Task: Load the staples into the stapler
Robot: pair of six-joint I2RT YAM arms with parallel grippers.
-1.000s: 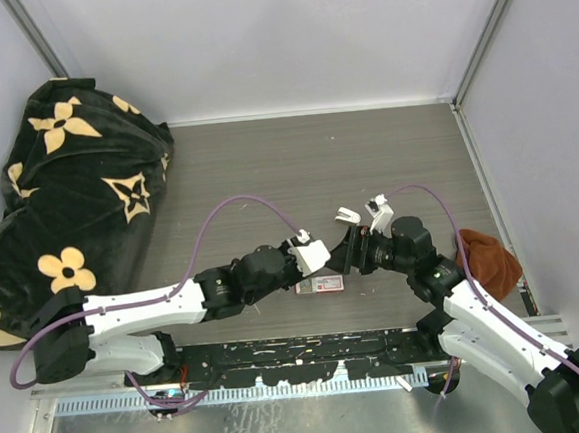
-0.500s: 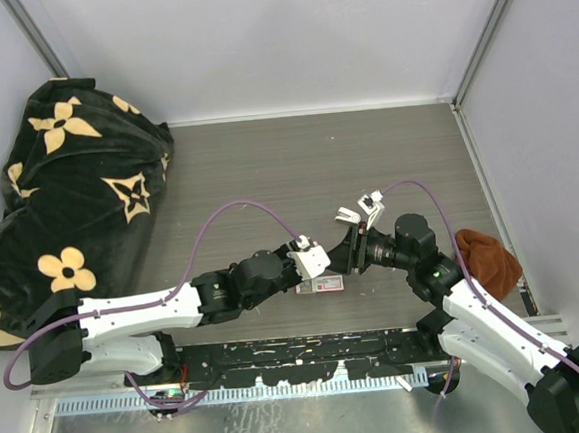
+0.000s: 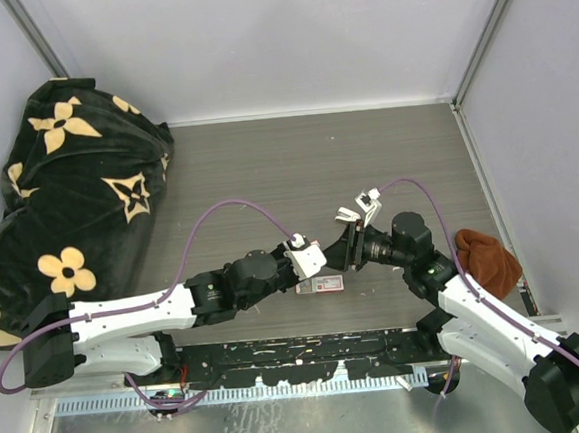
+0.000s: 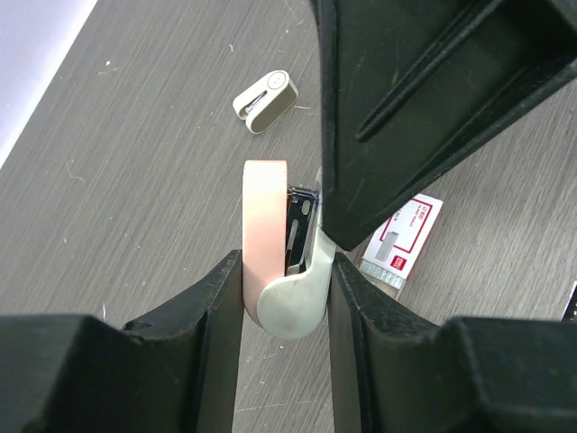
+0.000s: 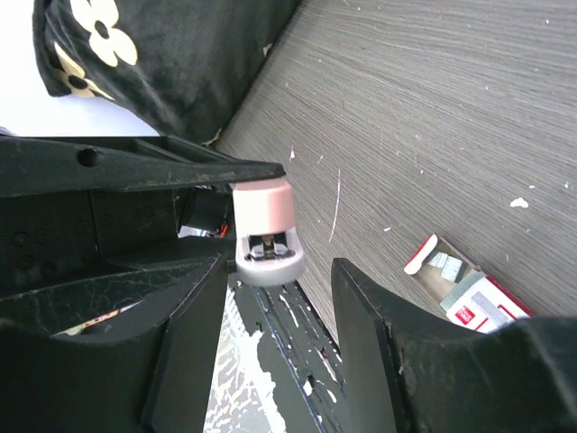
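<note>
My left gripper is shut on a small pink-and-white stapler, held above the table with its front end toward the right gripper. My right gripper is open, and its fingers sit just short of the stapler's end; one of these black fingers fills the upper right of the left wrist view. The staples box, with a red-and-white label, lies on the table below both grippers. It also shows in the left wrist view. Its tan tray is slid out, with silvery strips inside.
A second small white stapler lies on the table behind the grippers and also shows in the left wrist view. A black floral cloth bag fills the left side. A brown cloth lies at right. A black rail runs along the near edge.
My right gripper has moved left, closing in on the held stapler. My left gripper has shifted slightly with the stapler still in it. The box has not moved.
</note>
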